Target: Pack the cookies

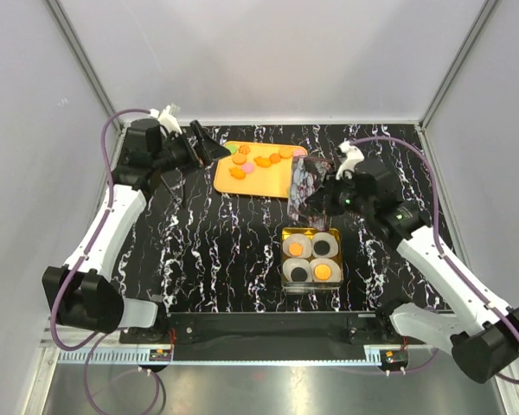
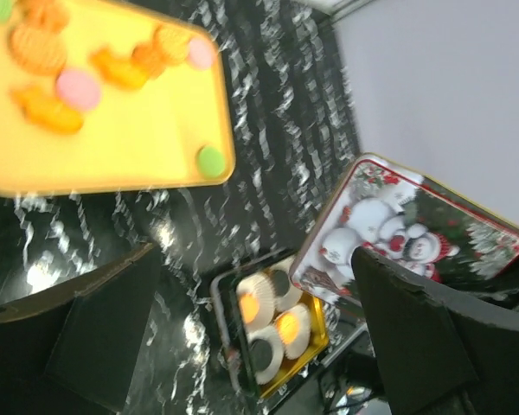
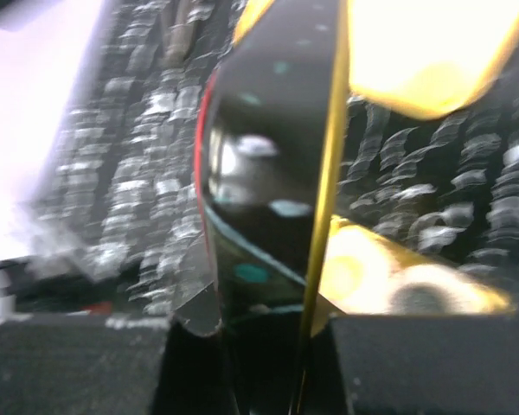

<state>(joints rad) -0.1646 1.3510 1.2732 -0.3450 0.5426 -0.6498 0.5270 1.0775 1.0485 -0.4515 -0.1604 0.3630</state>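
Observation:
Several orange, pink and green cookies (image 1: 251,161) lie on a yellow tray (image 1: 277,183) at the back. A gold tin (image 1: 311,284) in front of it holds white paper cups, two with orange cookies (image 1: 323,271) and two with black ones (image 1: 299,273). My right gripper (image 1: 317,195) is shut on the snowman-printed tin lid (image 1: 305,180) and holds it tilted on edge above the tray's right end and the tin's far side. In the right wrist view the lid (image 3: 277,173) stands edge-on between my fingers. My left gripper (image 1: 211,147) is open and empty by the tray's left end.
The left wrist view looks over the tray (image 2: 147,138), the tin (image 2: 316,341) and the raised lid (image 2: 398,225). Grey walls close in the black marbled table (image 1: 208,251) on the left, back and right.

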